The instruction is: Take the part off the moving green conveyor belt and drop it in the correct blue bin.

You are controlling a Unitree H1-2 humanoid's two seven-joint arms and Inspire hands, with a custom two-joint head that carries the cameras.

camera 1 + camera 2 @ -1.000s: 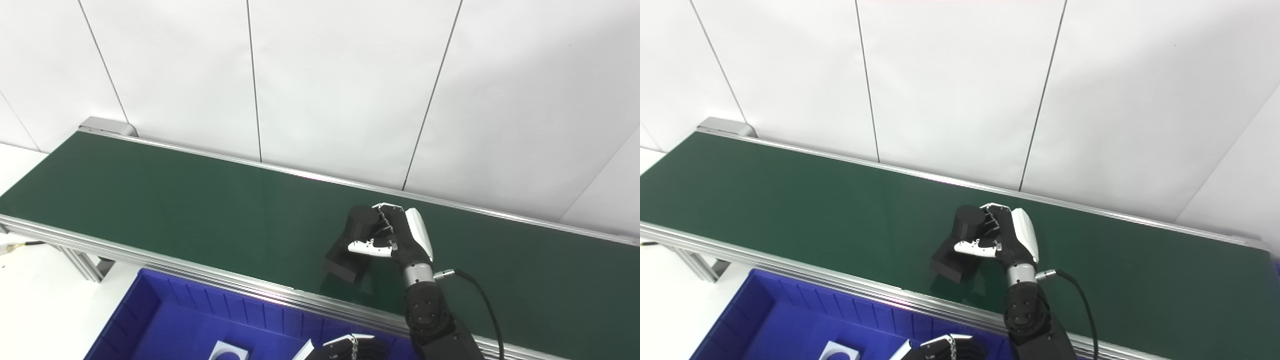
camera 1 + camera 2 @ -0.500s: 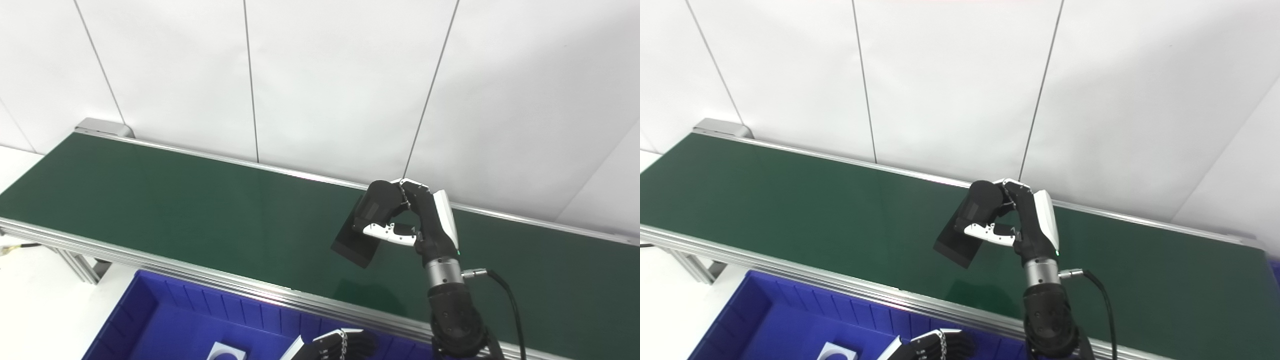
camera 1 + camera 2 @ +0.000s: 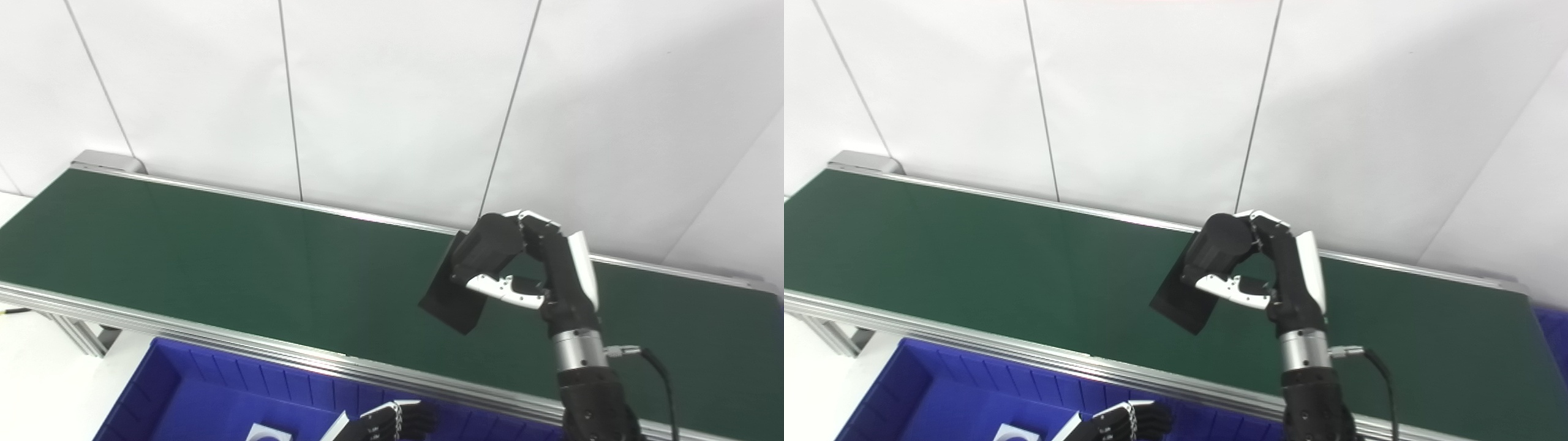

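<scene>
A black part (image 3: 468, 275), a cylinder on a flat square base, hangs tilted above the green conveyor belt (image 3: 245, 263). My right hand (image 3: 539, 269) is shut on its cylinder, fingers over the top and thumb underneath, well clear of the belt. My left hand (image 3: 386, 422) shows only at the bottom edge, over the blue bin (image 3: 202, 392), fingers curled, holding nothing that I can see. In the right eye view the part (image 3: 1200, 269) and the right hand (image 3: 1280, 269) sit near the picture's centre.
A white piece (image 3: 264, 433) lies in the blue bin at the bottom edge. A second blue bin's corner (image 3: 1557, 331) shows at the far right. An aluminium rail (image 3: 184, 331) borders the belt's near side; a white panelled wall stands behind.
My right hand has lifted the black part off the belt and carried it up and to the right. The camera has shifted a little too.
</scene>
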